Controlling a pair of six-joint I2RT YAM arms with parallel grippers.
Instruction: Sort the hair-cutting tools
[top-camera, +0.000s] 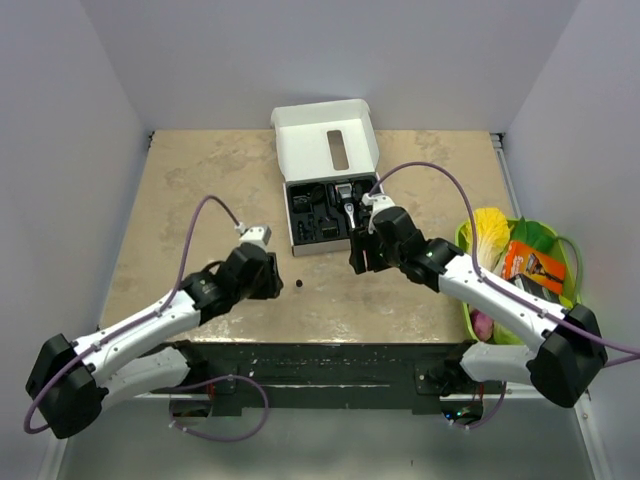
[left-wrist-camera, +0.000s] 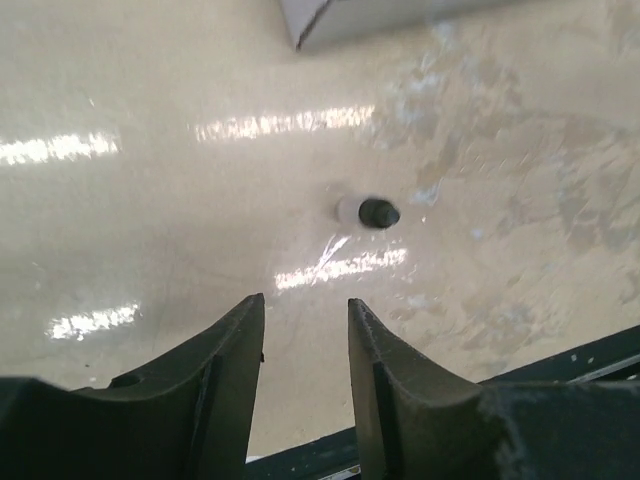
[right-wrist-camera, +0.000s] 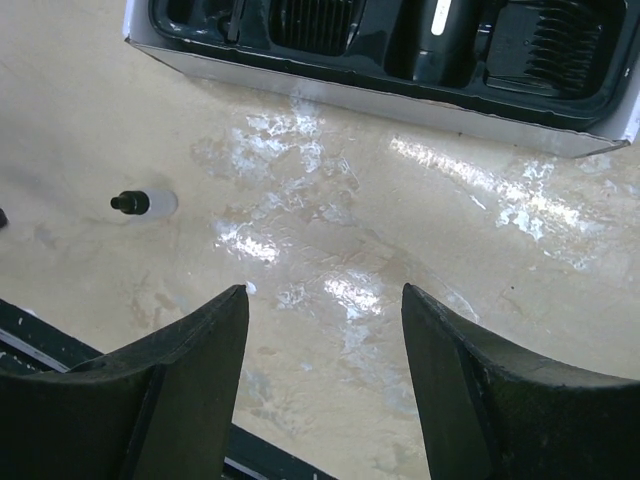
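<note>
1. Black tray (top-camera: 310, 218) in the open white box (top-camera: 300, 150) already held most of the kit. The clipper (top-camera: 347, 205) and comb guards (right-wrist-camera: 310, 22) sat in their slots, just ahead of the right gripper (right-wrist-camera: 325, 300).
2. One piece looked left over: a small vial (left-wrist-camera: 368, 211) with a black cap stood loose on the table (top-camera: 180, 180), just ahead of the left gripper (left-wrist-camera: 305, 320) and off to the right gripper's left.
3. The left gripper's fingers stood partly apart with nothing between them, lined up on the vial. The right gripper was spread wide and empty.
4. By my reading the sort was nearly finished — only getting the vial into the box remained.
5. The table was glossy beige and marbled, streaked with glare. Plain pale walls closed it in on three sides. A green basket (top-camera: 462, 236) of toy vegetables sat well off to the right gripper's right.
</note>
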